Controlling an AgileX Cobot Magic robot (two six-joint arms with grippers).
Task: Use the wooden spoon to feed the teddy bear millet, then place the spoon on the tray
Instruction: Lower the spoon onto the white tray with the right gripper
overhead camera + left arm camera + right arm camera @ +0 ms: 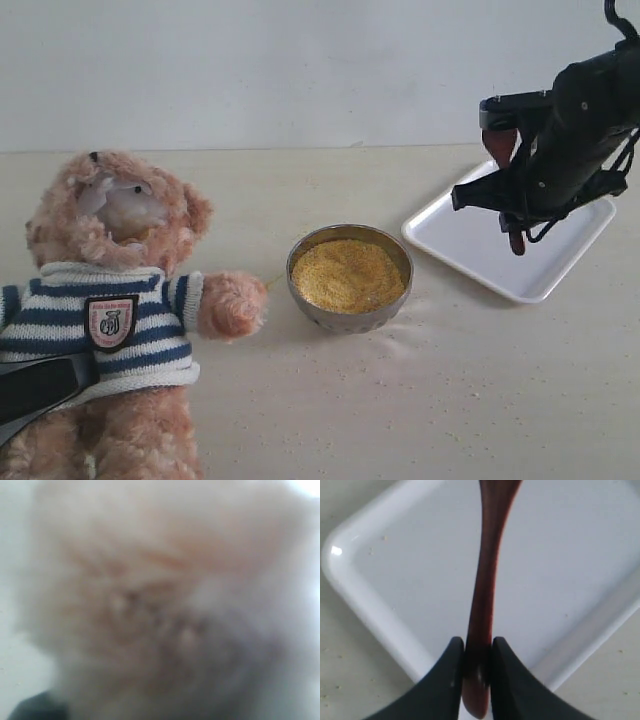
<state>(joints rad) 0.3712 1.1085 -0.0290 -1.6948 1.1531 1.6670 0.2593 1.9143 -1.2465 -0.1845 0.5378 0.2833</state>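
Firmly, right jaws around wooden spoon (490,570)

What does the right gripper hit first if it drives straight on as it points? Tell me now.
Probably the tray: the right gripper, shut on the wooden spoon, points at its white floor, with nothing else in between. The gap is hard to judge.

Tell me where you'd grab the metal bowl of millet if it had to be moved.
Pinch the metal bowl by its rim, coming straight down on the side facing the tray; the teddy bear's paw crowds the other side. Its round, shiny wall would probably slip in a side squeeze.
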